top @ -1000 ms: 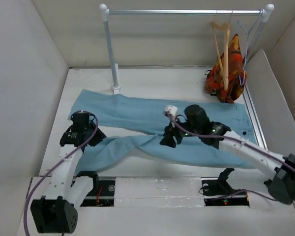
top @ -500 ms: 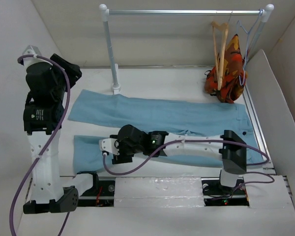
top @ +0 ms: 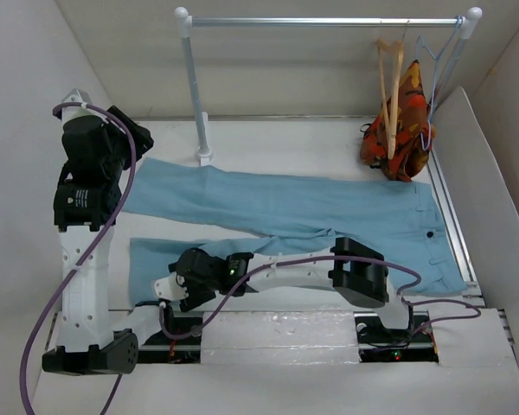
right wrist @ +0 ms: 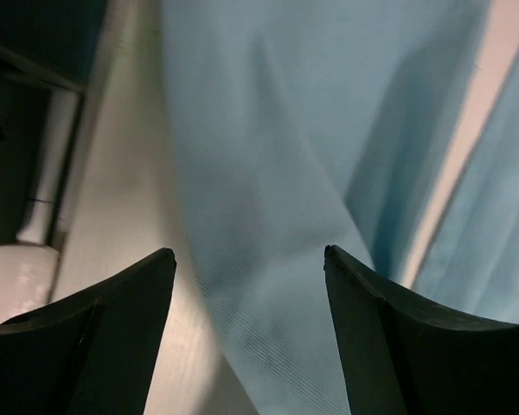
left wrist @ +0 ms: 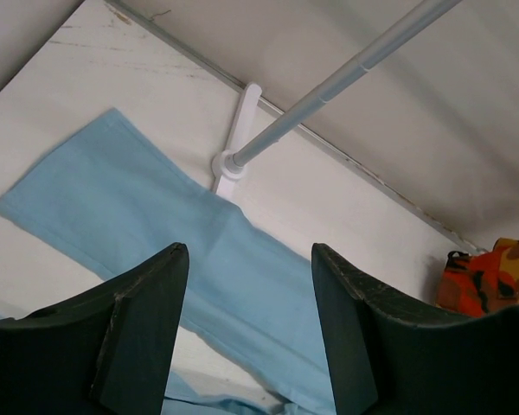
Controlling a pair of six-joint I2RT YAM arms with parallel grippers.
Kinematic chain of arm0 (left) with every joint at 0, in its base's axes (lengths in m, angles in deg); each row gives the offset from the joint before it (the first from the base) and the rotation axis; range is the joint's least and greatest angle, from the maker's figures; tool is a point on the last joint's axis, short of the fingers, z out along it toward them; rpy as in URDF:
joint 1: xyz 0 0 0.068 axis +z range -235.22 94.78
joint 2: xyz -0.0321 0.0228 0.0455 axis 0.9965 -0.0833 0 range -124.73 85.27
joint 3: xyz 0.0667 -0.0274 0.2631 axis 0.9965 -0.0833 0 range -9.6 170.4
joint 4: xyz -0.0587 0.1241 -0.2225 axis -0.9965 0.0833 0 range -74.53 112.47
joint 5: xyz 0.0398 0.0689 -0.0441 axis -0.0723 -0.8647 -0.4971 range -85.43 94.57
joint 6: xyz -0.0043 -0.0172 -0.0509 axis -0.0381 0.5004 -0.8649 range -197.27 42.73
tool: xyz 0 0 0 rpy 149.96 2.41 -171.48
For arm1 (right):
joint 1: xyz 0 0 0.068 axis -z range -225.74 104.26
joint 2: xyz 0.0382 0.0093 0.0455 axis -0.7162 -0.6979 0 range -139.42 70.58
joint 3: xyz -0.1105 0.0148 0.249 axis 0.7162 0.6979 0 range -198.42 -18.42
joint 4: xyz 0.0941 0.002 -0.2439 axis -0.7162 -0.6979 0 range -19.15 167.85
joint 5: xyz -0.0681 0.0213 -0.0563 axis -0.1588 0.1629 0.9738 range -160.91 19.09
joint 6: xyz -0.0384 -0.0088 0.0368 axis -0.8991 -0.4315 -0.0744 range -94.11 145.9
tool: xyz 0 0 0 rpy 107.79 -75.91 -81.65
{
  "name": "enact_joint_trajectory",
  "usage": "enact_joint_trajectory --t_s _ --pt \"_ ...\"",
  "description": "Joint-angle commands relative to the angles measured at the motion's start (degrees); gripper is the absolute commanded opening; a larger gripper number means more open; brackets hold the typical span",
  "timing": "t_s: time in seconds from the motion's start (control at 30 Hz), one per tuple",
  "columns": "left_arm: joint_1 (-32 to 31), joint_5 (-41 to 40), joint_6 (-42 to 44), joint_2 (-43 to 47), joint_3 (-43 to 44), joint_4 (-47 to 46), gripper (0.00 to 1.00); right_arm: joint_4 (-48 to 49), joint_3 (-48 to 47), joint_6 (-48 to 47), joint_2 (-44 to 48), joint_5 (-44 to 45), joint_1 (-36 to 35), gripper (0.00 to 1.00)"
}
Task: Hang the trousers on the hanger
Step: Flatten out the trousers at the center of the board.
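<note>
Both arms have come off the trousers: the right gripper swings to the near-left hem and the left gripper lifts high at the far left.
You have both sets of jaws spread, holding nothing. The trousers lie flat, waist at the right, well apart from the hanger on the far-right rail. Your low right gripper could drag and rumple the near leg, and a reach for the hanger may snag the orange garment beside it.
</note>
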Motion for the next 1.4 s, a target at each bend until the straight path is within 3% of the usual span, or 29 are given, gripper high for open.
enact_joint_trajectory --t_s 0.0,0.17,0.2,0.27,0.3,0.4,0.63,0.7,0.83,0.87,0.9,1.0,1.07,1.2,1.3,1.37 --pt "0.48 -1.13 2.97 -0.05 -0.42 -2.06 0.55 1.71 -3.15 -1.23 -2.34 0.83 -1.22 0.75" --pt "0.48 -1.04 4.28 -0.32 -2.00 -3.12 0.55 4.34 -6.49 1.31 -7.53 14.49 -1.22 0.70" --pt "0.48 -0.95 4.98 -0.49 -2.18 -3.03 0.55 4.87 -7.89 1.75 -8.41 16.81 -1.22 0.65" --pt "0.48 -1.74 5.69 -0.84 -2.88 -2.68 0.55 4.88 -9.65 4.91 -10.70 21.72 0.00 0.44" --pt "0.48 -2.18 6.48 -0.93 -3.14 -2.59 0.55 4.70 -11.40 6.40 -11.05 22.10 0.70 0.18" --pt "0.48 -3.41 7.62 -0.93 -4.64 -2.67 0.55 5.83 -12.65 10.37 -10.45 21.23 4.30 0.00" --pt "0.48 -3.15 8.33 -0.85 -9.28 -2.76 0.57 8.12 -14.14 18.87 -5.97 9.29 14.66 0.00" --pt "0.48 -2.28 7.63 -0.06 -11.57 -2.94 0.57 9.17 -13.53 20.47 -5.26 1.13 17.31 0.00" --pt "0.48 -1.84 7.01 1.09 -17.37 -1.54 0.55 6.56 -10.55 17.07 -2.81 -5.40 18.47 0.01" --pt "0.48 -1.40 6.40 1.52 -18.17 -1.10 0.56 6.02 -9.06 16.44 -1.67 -5.67 17.33 0.07" --pt "0.48 -1.13 6.05 2.49 -19.22 -0.48 0.56 5.41 -5.39 16.26 -0.35 -5.23 17.32 0.26" --pt "0.48 -0.78 3.16 4.16 -24.84 2.68 0.76 3.38 3.12 17.04 6.24 -3.38 16.53 0.61" --pt "0.48 -0.69 1.48 5.04 -30.28 4.70 0.83 5.66 8.07 18.81 11.60 -6.78 16.53 0.67" --pt "0.48 -1.48 -2.12 7.85 -39.87 4.97 0.84 5.58 13.36 19.16 16.45 -9.45 17.15 0.70" --pt "0.48 -4.90 -7.21 7.33 -39.80 5.76 0.81 2.41 14.94 19.77 19.17 -4.71 17.15 0.69" --pt "0.48 -2.11 -10.73 6.63 -39.09 4.53 0.80 3.37 17.65 21.18 23.02 -4.53 17.15 0.69"
